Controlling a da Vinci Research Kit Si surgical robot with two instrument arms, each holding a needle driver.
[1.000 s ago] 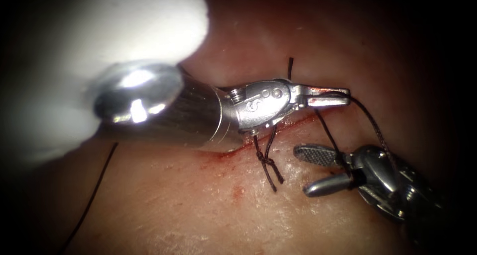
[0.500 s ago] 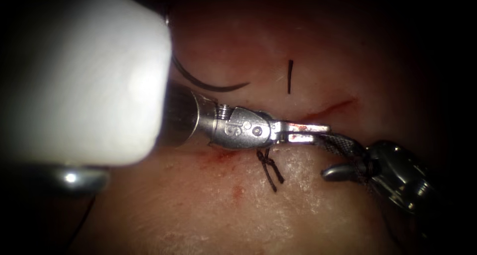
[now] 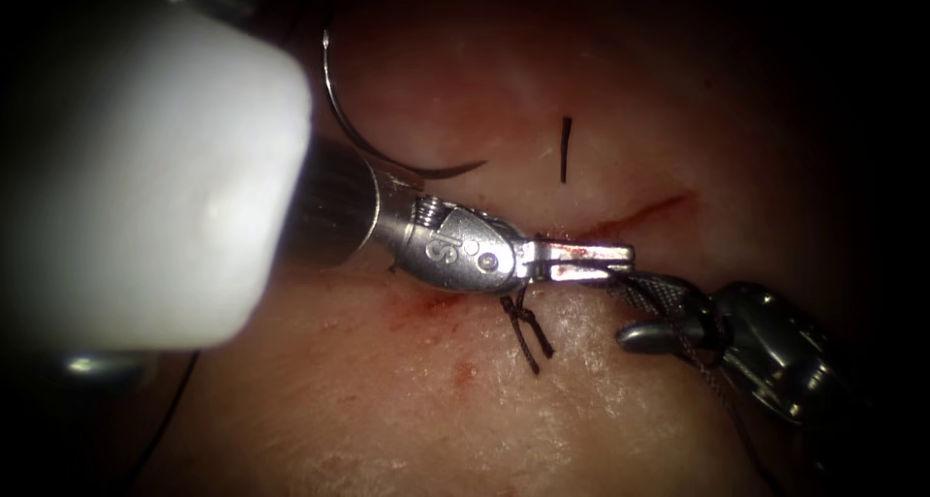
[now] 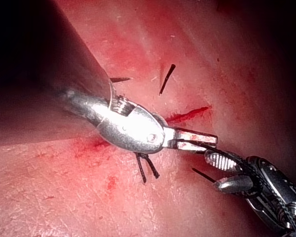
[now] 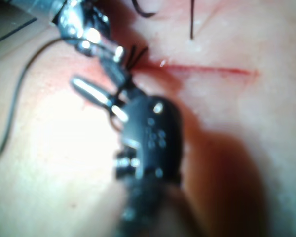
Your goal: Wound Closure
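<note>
My left tool (image 3: 625, 260) lies low across the cut (image 3: 644, 209), its jaws shut on the thread (image 3: 678, 308). Its tip sits right at the right tool (image 3: 628, 313), which comes in from the lower right with jaws open and thread looped around them. The left wrist view shows the same: left tool (image 4: 214, 140), right tool (image 4: 212, 171). Neither tool holds the curved needle (image 3: 358, 139), which lies free on the tissue (image 3: 465, 429), to the left above the left tool. A tied knot (image 3: 523, 325) with two tails sits just below the left tool's wrist.
A short cut end of thread (image 3: 565, 148) lies on the tissue above the cut. Red fluid (image 3: 426, 306) stains the tissue under the left tool. A strand of thread (image 3: 170, 410) trails off at the lower left. The cut (image 5: 207, 69) shows as a red line.
The left tool has dropped from above the cut down to the right tool's open jaws, carrying the thread. Its shaft has moved aside and the needle now shows on the tissue.
</note>
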